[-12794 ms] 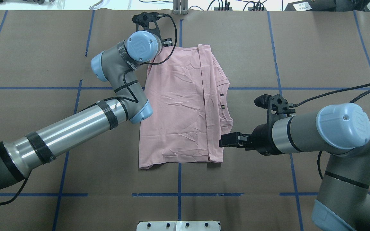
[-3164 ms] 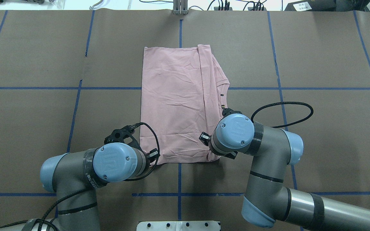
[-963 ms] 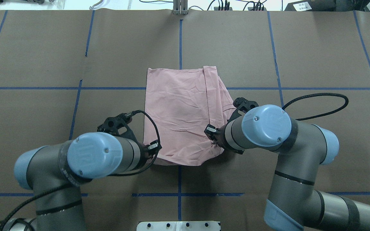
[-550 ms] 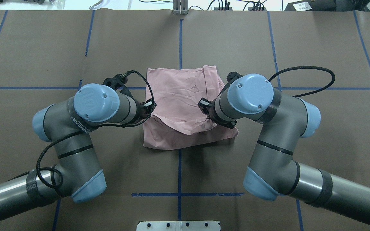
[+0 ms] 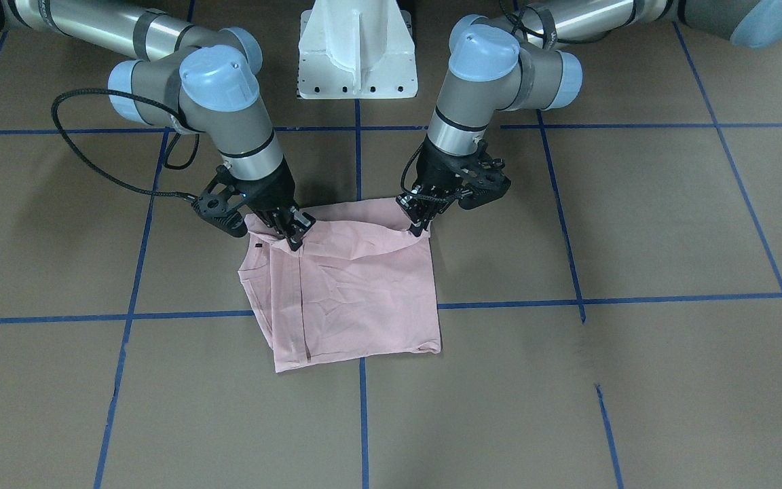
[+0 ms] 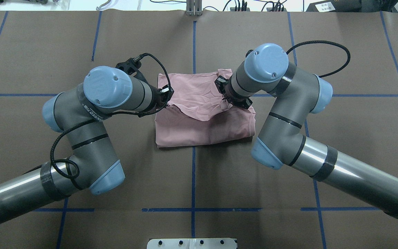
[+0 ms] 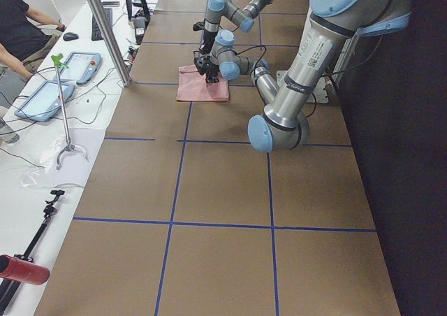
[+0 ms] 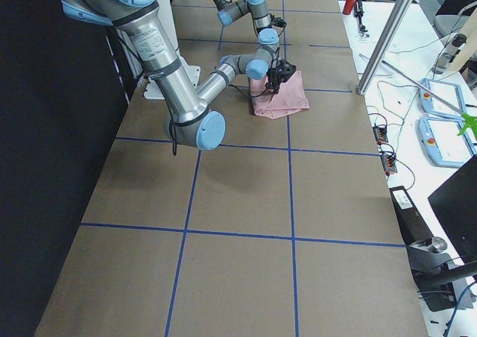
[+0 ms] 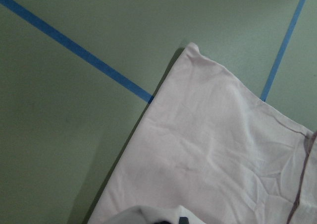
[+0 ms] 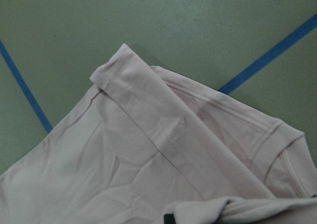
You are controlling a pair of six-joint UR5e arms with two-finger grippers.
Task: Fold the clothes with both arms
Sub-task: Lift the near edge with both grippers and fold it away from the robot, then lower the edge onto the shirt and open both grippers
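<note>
Half-fold step, I judge: both arms pinch the robot-side corners of the pink T-shirt (image 6: 202, 133) and hold that edge up over the rest of the shirt. The left gripper (image 5: 419, 223) has its fingers clamped narrow on one corner and the right gripper (image 5: 290, 238) is clamped on the other. In the overhead view the wrists mostly hide the fingers, but the front-facing view shows cloth nipped in each. The held edge sags between them, and the lifted layer covers only part of the shirt. The far hem and folded-in sleeve side lie flat and uncovered. The T-shirt sits mid-table, straddling the centre line, already narrowed lengthwise. A small dark mark shows, otherwise only plain pink. The wrist views show bunched cloth at the bottom edge and flat shirt beyond. The next move probably calls for carrying both corners level to the far hem, keeping the edge taut so the sag doesn't wrinkle, lowering, then letting go. The risk I see is uneven travel skewing the fold. The surface is a table (image 5: 669, 224) covered in brown paper, with a grid of blue tape lines (image 5: 608, 299). A white pedestal (image 5: 357, 54) stands at the robot base. In the side views a white bench runs beside the table with cables, tablet-like pendants (image 7: 49, 99) and an aluminium post (image 7: 105, 29). An operator (image 7: 17, 22) is by the bench.
</note>
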